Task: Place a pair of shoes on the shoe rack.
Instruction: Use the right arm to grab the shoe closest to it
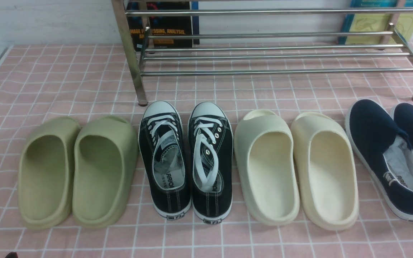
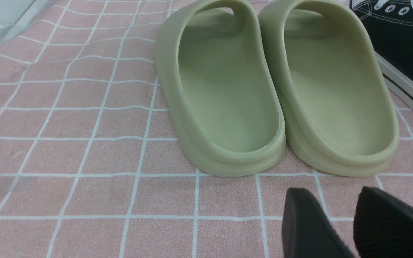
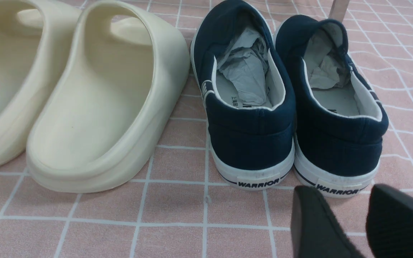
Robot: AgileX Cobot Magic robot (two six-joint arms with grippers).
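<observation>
The slip-ons are navy, with white soles and pale grey lining. The lace-ups are black with white laces, toe caps and stitching. One slide pair is cream, the other sage green. The cloth is pink with a white grid; the rack is silver.

Open cloth in front of the shoe row; passable. Olive slides, black sneakers, cream slides and navy shoes stand closely side by side, blocking the way to the rack at floor level.
</observation>
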